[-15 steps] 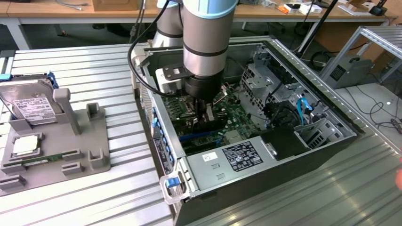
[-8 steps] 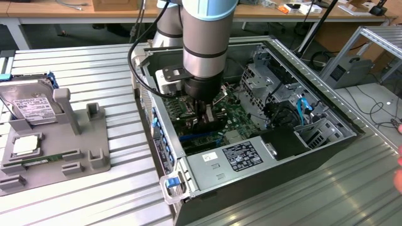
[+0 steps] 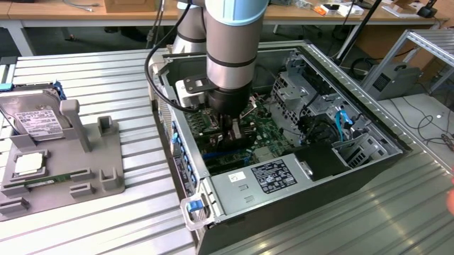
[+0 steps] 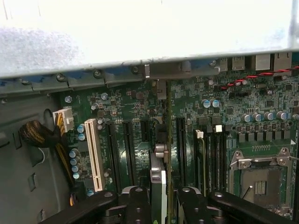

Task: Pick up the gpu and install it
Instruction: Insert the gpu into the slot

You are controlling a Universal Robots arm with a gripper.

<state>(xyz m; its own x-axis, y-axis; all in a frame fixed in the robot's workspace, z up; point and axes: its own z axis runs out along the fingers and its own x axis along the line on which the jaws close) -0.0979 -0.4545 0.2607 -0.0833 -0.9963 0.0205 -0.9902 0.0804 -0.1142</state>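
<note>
Your arm's straight down mid-frame inside the PC case [image 3: 354,135], gripper [image 4: 164,198] clamped on the gpu [image 4: 158,179] edge-on over the motherboard [image 4: 135,154].

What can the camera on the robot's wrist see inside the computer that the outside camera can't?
Only the wrist view: the white slot, the empty processor socket and the yellow cable bundle. Only the exterior view: the grey tray holding the hard drive, and the power supply label. Both share the gripper closed on the gpu, held edge-on above the green motherboard in the case.
</note>
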